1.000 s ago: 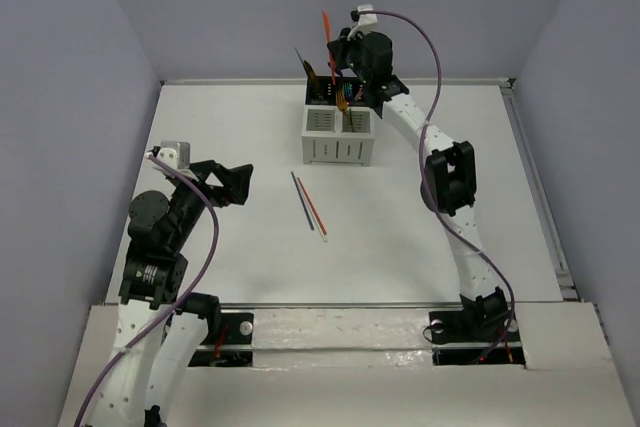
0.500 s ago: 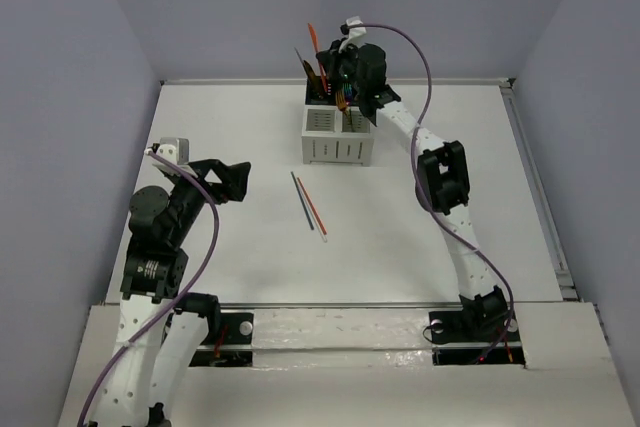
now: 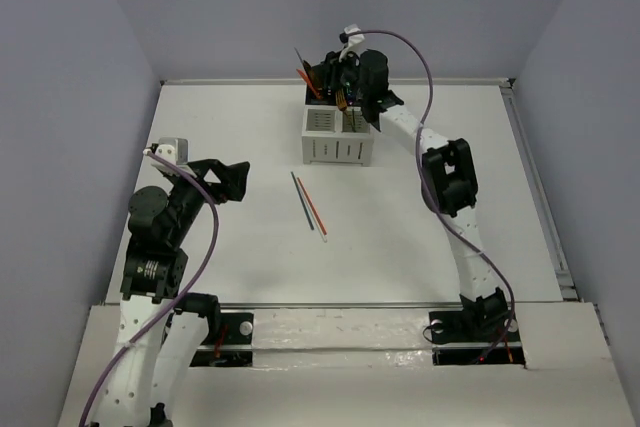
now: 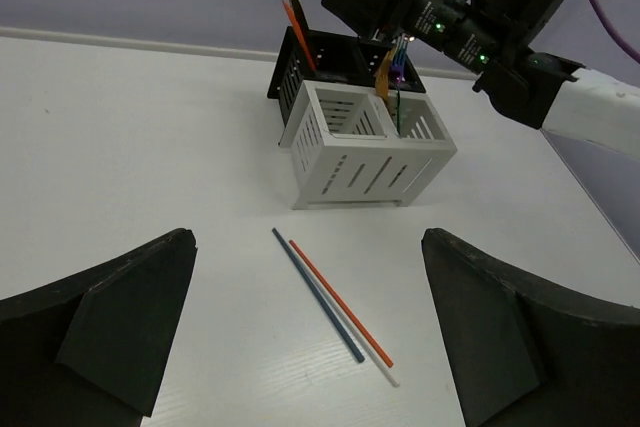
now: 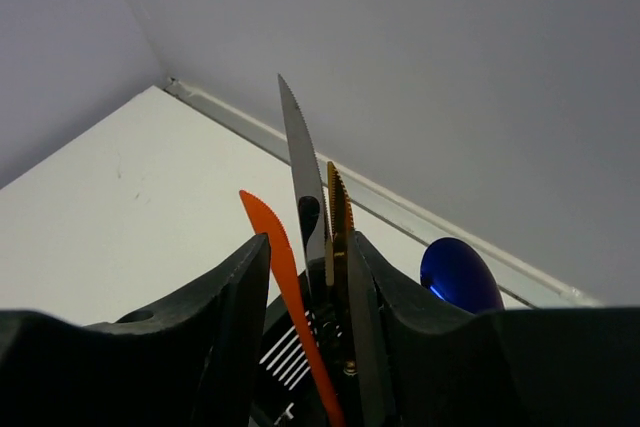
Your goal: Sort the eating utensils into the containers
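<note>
A white slatted caddy [image 3: 338, 145] [image 4: 365, 152] stands at the back of the table, with a dark compartment block [image 4: 300, 67] behind it. My right gripper [image 3: 328, 75] [image 5: 312, 247] hangs over that dark block, open. An orange knife [image 5: 285, 277] [image 4: 293, 22] leans loose between its fingers, beside a silver knife [image 5: 300, 157] and a gold knife [image 5: 337, 202]. A blue spoon [image 5: 458, 275] stands to the right. Three chopsticks lie mid-table, one blue-grey [image 4: 318, 294], one orange-red and one white. My left gripper [image 3: 236, 181] [image 4: 310, 347] hovers open to their left, holding nothing.
A gold utensil [image 4: 383, 77] stands in the white caddy's compartments and a purple-blue one in the dark block behind it. A raised rail [image 3: 530, 167] runs along the table's right edge, and grey walls close in the back and sides.
My right gripper came down and left over the dark block with the orange knife, then opened. The knife now sits lower and leans left. The left arm stayed still.
</note>
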Action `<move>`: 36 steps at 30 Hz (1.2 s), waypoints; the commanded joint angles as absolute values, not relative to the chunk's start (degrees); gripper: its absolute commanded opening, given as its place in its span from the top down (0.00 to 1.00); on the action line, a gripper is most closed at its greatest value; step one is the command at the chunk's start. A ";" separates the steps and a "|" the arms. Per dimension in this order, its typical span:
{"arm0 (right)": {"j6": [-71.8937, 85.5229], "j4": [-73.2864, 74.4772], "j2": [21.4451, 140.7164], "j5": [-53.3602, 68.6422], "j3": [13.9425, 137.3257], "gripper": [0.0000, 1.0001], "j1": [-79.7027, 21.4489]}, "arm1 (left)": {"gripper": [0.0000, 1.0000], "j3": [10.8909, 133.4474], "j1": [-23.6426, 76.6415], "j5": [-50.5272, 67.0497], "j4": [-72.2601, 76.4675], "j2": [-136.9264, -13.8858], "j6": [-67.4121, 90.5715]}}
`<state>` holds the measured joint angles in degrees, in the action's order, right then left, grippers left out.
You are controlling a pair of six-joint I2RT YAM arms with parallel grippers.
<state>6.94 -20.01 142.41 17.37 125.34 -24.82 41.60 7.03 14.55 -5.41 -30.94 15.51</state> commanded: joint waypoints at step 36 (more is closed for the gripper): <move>15.29 3.87 108.80 2.46 76.28 0.74 -48.08 | 0.01 40.69 5.62 16.79 -2.29 -28.21 16.08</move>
<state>13.80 2.68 105.25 5.76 72.29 -46.68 40.84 5.89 15.68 -5.37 -28.71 15.55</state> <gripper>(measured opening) 0.236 0.989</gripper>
